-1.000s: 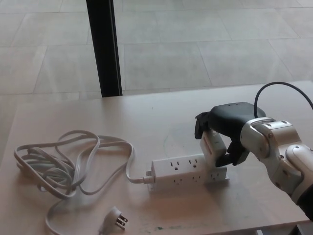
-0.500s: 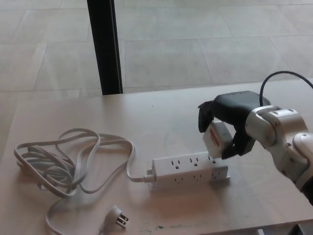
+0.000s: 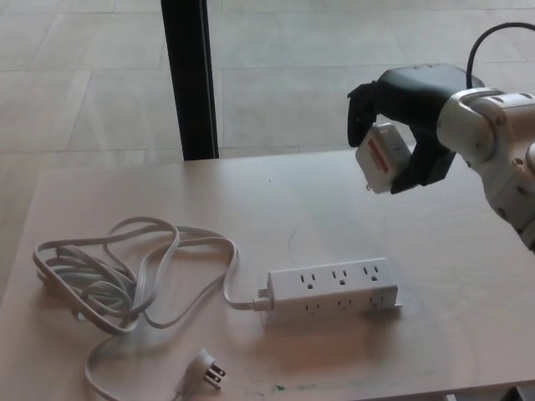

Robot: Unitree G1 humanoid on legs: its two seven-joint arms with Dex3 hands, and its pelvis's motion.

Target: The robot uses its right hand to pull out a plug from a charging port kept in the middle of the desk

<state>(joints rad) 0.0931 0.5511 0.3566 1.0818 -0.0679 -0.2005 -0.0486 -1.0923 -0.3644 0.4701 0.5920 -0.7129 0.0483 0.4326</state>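
A white plug adapter [image 3: 383, 157] with a red label is held in the air, well above the surface [image 3: 468, 276] and clear of the power strip. It is gripped by the right robot hand [image 3: 407, 125], whose black fingers [image 3: 359, 115] are closed around its upper part; metal prongs can be made out at its lower left edge. The hand is joined to a white forearm [image 3: 501, 150] that enters from the right edge, and a black cable [image 3: 493, 38] is looped above it.

Below, a white power strip [image 3: 334, 288] is laid flat near the middle of the pale wooden surface, all its visible sockets empty. From its left end a white cord [image 3: 125, 276] is run out into a loose tangle of loops, and its own plug [image 3: 205, 369] is left lying near the front edge. Beyond the surface, a tiled floor [image 3: 284, 83] and a black upright post [image 3: 191, 79] are seen. The left robot hand is out of view.
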